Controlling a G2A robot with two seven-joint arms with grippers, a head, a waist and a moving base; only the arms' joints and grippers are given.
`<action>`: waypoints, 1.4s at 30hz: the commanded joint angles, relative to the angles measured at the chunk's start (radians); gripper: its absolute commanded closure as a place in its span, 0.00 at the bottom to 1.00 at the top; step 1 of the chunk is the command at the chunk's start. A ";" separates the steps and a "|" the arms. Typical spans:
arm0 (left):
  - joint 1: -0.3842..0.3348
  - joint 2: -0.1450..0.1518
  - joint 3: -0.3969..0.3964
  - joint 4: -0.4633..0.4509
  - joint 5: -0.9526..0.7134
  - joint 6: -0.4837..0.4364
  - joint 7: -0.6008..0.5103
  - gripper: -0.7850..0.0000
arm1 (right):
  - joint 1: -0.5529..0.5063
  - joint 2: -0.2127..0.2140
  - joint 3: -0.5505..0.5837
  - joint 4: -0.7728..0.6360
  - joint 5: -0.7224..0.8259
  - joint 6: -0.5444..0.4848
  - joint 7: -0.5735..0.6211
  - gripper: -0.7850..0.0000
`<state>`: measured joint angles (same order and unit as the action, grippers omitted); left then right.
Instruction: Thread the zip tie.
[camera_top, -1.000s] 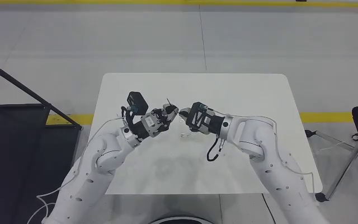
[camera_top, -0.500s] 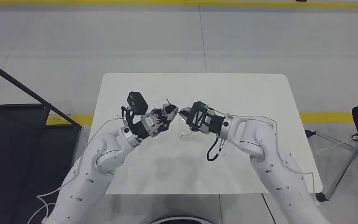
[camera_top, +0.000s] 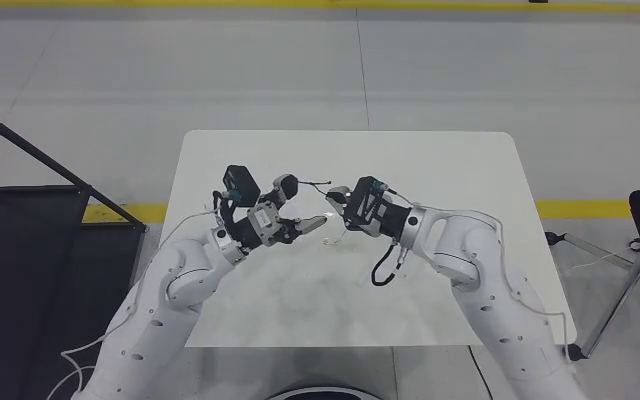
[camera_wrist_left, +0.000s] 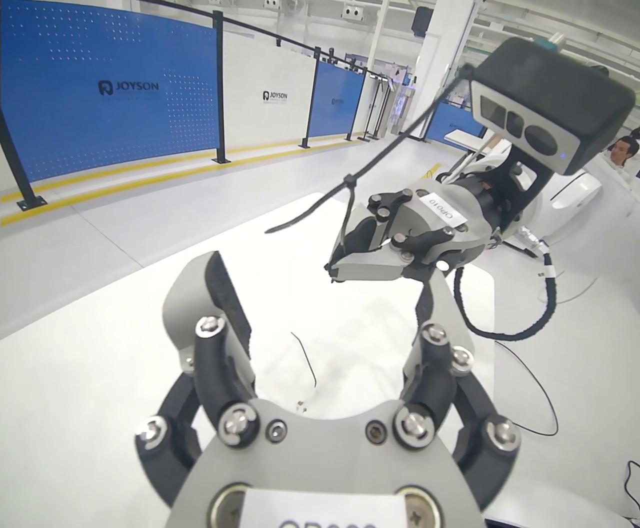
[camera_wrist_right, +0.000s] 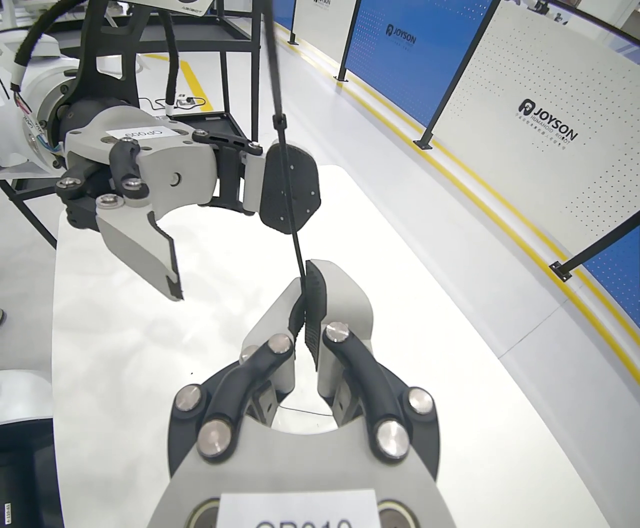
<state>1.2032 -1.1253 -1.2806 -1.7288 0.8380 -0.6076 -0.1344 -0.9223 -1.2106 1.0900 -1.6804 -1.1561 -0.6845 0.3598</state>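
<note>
Zip tie: the tie (camera_wrist_left: 350, 180) stands up out of the right gripper (camera_wrist_right: 306, 287). Its head sits a little way above that gripper, and a thin tail pokes out sideways past the head, so the tail looks to be through already.
Right gripper: clamped tight on the strap below the head, held clear above the counter (camera_top: 450, 170).
Left gripper: the left gripper (camera_wrist_right: 227, 257) has its fingers spread wide and carries nothing. It is just beside the right gripper, with one pad right behind the strap.
Step in hand: by my reading, letting go after feeding the tail, then taking a fresh hold to draw it through.
Doing it well: keep the right gripper's clamp firm and steady. Close the left one on the free tail beyond the head, not on the head itself. Pull in line with the strap so it doesn't kink or slip back out.
Change: half a second back the left gripper sat closed, nose to nose with the right gripper. It has since opened and turned, and the right gripper has barely shifted.
</note>
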 joint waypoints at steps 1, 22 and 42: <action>0.010 0.002 -0.018 0.010 -0.029 -0.012 0.015 0.00 | -0.001 0.001 0.004 0.002 0.010 -0.009 -0.002 1.00; -0.146 0.062 -0.031 0.224 -1.216 -0.150 -0.751 0.44 | 0.027 0.010 -0.003 0.032 0.014 -0.102 -0.012 1.00; -0.274 0.054 0.050 0.379 -1.361 -0.079 -0.927 0.46 | 0.024 0.017 -0.001 0.033 0.000 -0.090 -0.056 1.00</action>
<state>0.9320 -1.0708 -1.2313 -1.3549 -0.5277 -0.6875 -1.0667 -0.8966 -1.1942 1.0876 -1.6470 -1.1543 -0.7757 0.3077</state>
